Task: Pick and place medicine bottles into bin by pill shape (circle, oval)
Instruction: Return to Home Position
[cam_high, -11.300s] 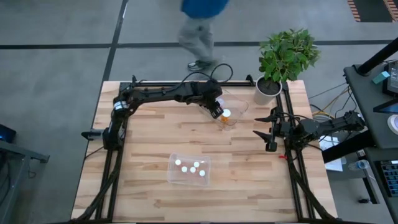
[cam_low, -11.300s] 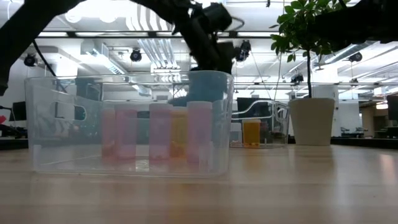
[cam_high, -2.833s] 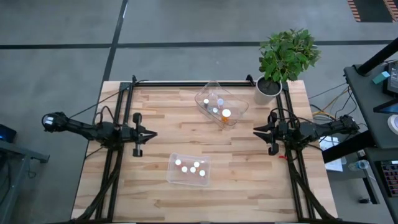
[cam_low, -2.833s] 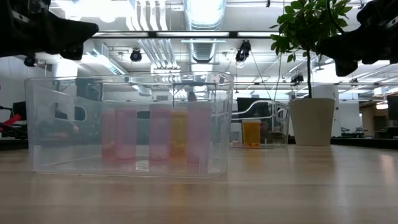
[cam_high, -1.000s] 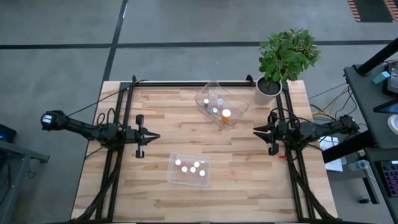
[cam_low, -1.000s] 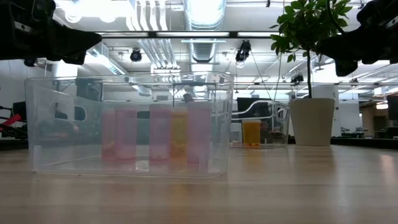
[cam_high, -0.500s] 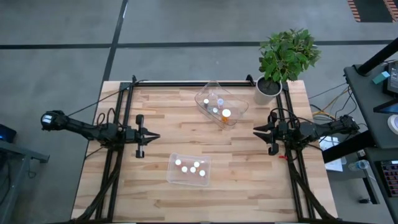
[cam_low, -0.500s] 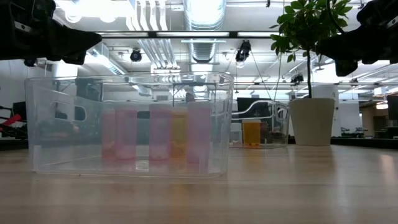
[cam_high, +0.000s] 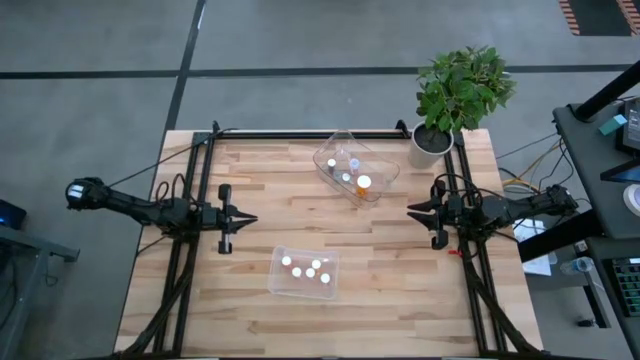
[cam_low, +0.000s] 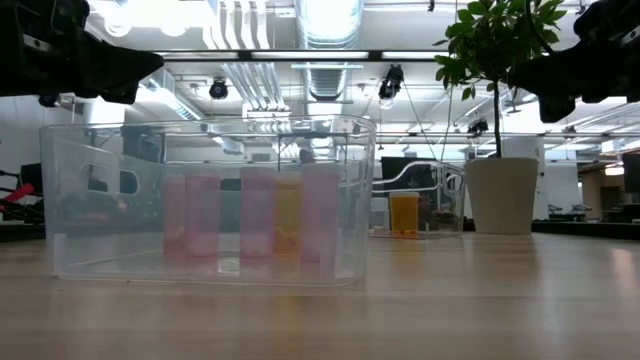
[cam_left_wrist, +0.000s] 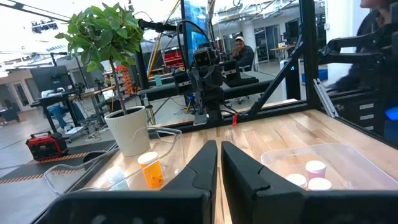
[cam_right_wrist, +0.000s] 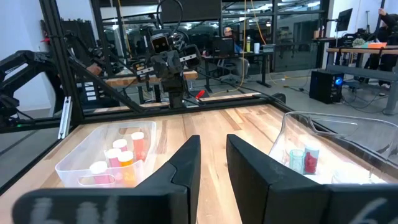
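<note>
1. Hanging over the left edge of the table (cam_high: 250, 330), the left gripper (cam_high: 245, 218) points across the boards toward the right edge. Its fingers are almost together, with only a thin slit between them, and they hold nothing.
2. The right gripper (cam_high: 415, 211) hangs over the right edge and points back at the left one. A narrow gap shows between its fingers, and nothing sits in that gap.
3. The 2 grippers are well apart from each other and from both bins.
4. The back bin (cam_high: 325, 155) is clear and sits near the back edge, turned at an angle. It is just beside the plant pot (cam_high: 430, 145), which stands in the back right corner.
5. Several medicine bottles (cam_high: 346, 177) with white caps stand upright in the back bin. The orange bottle (cam_high: 363, 184) is at the end nearest the table's middle.
6. The front bin (cam_high: 278, 262), also clear, sits between the middle of the table and the front edge.
7. The front bin holds 5 more medicine bottles, all upright and close together. The low view shows 4 of them pinkish and 1 yellow-orange.
8. Every bottle in view stands inside 1 of the 2 bins.
</note>
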